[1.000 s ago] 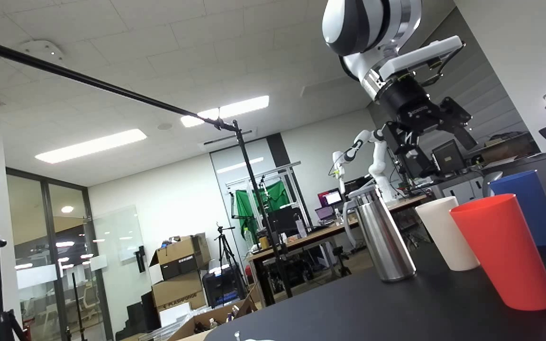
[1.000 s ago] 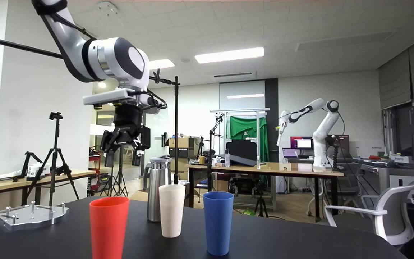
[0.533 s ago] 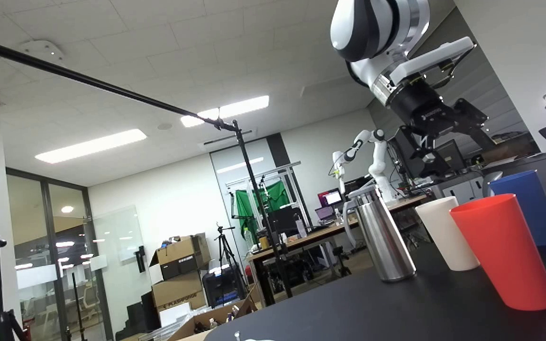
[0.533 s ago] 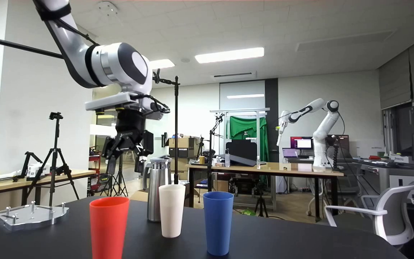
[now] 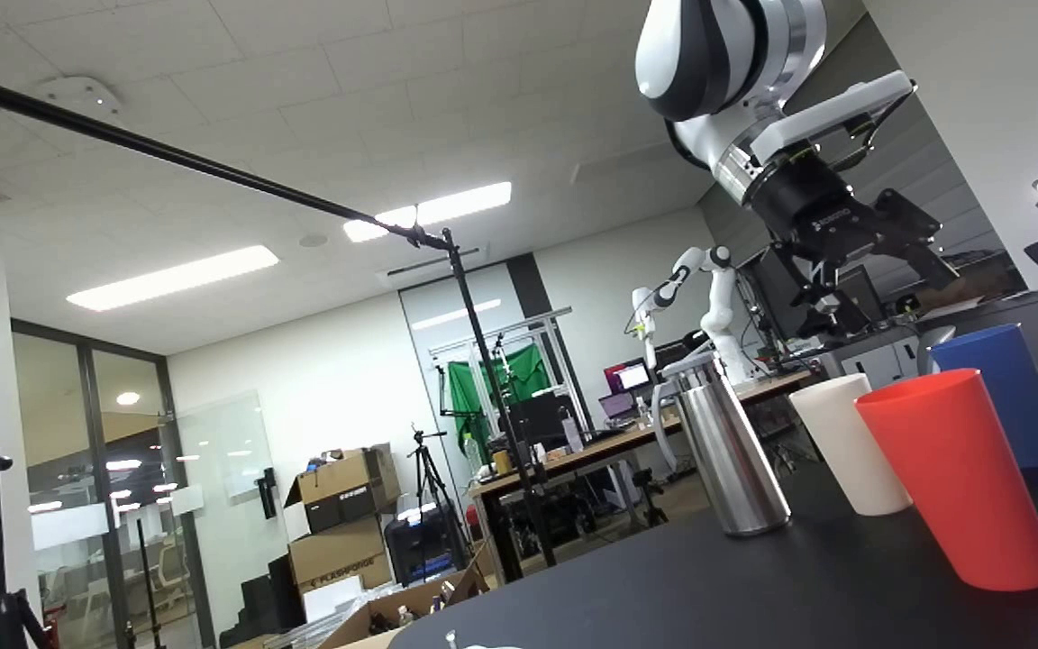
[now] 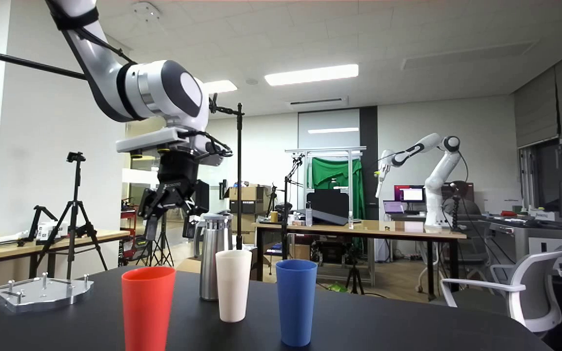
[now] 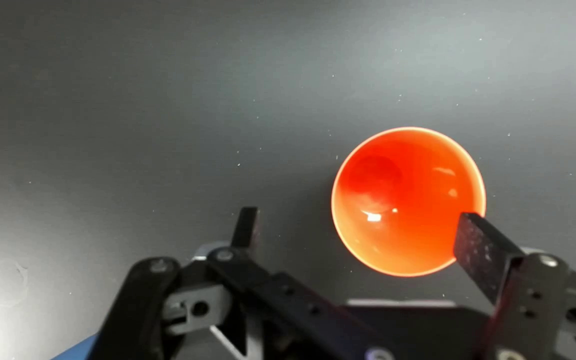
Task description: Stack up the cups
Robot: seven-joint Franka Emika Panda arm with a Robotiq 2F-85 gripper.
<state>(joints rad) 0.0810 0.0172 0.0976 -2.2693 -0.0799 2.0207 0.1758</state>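
The red cup (image 5: 960, 478) stands upright on the black table, nearest in both exterior views (image 6: 148, 312). The white cup (image 5: 852, 446) and blue cup (image 5: 1006, 397) stand upright, apart from it; they also show in an exterior view, white (image 6: 233, 287) and blue (image 6: 296, 302). My gripper (image 5: 888, 299) is open and empty, higher than the cup rims, as an exterior view (image 6: 170, 233) shows. In the wrist view the gripper (image 7: 358, 212) is over the open red cup (image 7: 418, 190). The right finger (image 7: 483, 250) overlaps its rim in the picture; the left finger (image 7: 245, 227) lies well left of it.
A shiny silver metal jug (image 6: 215, 258) stands close behind the white cup. A clear plate with metal posts (image 6: 42, 292) lies at the table's left in that exterior view. A blue patch (image 7: 74, 349) shows at the wrist view's lower left edge. The black table (image 5: 708, 586) has a curved edge.
My open gripper has moved down in both exterior views and clearly to the right in one, by less in the last half second. The cups and the silver jug have not moved.
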